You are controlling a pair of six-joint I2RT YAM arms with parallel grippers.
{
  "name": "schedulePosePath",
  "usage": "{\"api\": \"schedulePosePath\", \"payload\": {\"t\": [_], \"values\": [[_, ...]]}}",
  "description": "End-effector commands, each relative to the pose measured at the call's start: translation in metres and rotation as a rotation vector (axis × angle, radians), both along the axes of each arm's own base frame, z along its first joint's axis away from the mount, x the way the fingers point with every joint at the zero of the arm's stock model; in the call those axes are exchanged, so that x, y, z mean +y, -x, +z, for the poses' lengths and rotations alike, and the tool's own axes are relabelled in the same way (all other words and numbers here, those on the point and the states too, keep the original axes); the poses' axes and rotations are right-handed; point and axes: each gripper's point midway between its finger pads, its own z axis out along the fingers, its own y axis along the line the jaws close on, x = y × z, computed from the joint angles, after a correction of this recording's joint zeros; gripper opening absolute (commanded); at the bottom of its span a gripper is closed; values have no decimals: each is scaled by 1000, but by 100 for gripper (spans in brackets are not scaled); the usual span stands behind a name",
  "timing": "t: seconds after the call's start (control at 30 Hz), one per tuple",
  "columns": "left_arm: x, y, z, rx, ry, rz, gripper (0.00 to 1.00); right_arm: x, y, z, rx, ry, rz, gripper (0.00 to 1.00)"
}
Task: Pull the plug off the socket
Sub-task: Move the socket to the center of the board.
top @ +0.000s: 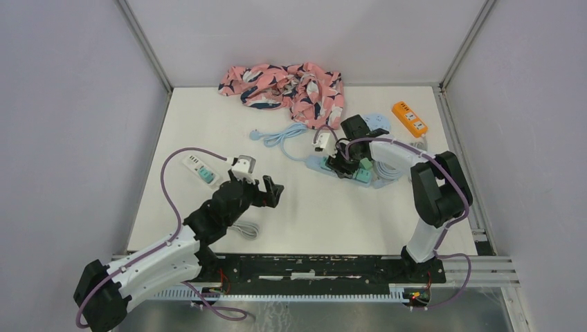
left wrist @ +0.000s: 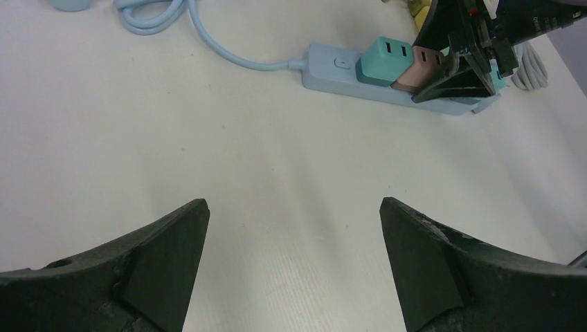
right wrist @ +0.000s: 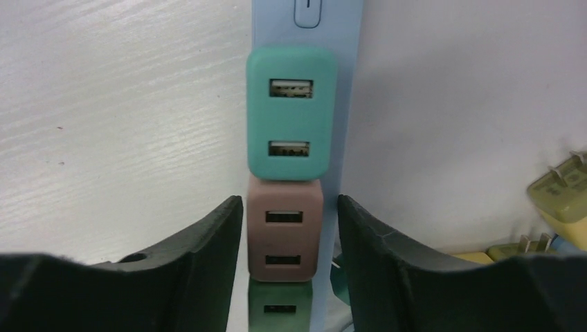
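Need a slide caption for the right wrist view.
Right gripper straddling the brown plug on the blue strip, next to the teal plug; contact unclear.

You have almost nothing legible here. On the blue power strip (right wrist: 349,104), the switch button (right wrist: 308,10) at 12 o'clock in the right wrist view carries a short vertical bar, and that is the only clear sign. White print on the right arm (left wrist: 547,21) is too small to read. So are the white patches on the orange strip (top: 409,117) at 1 o'clock on the bench.
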Motion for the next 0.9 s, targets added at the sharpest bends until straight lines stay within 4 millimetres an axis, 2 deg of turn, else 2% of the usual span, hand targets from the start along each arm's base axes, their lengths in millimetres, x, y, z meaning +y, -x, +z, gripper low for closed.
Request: {"api": "schedulePosePath", "payload": {"t": [0.0, 0.13, 0.23, 0.43, 0.6, 0.77, 0.87], "values": [[-1, -3, 14, -55, 30, -5, 100, 10, -10, 16, -43, -10, 22, 51], [-9, 2, 24, -104, 59, -69, 100, 17, -1, 16, -6, -34, 68, 31], [-14, 8, 31, -151, 93, -118, 100, 27, 16, 20, 31, -75, 154, 24], [-23, 25, 39, -264, 143, -243, 99, 51, 78, 30, 83, -172, 479, 20], [-33, 46, 48, -399, 199, -376, 99, 57, 126, 35, 100, -224, 746, 21], [-41, 62, 50, -482, 222, -482, 99, 62, 157, 30, 86, -223, 930, 28], [-47, 67, 41, -478, 212, -530, 98, 71, 158, 27, 77, -207, 924, 28]]}}
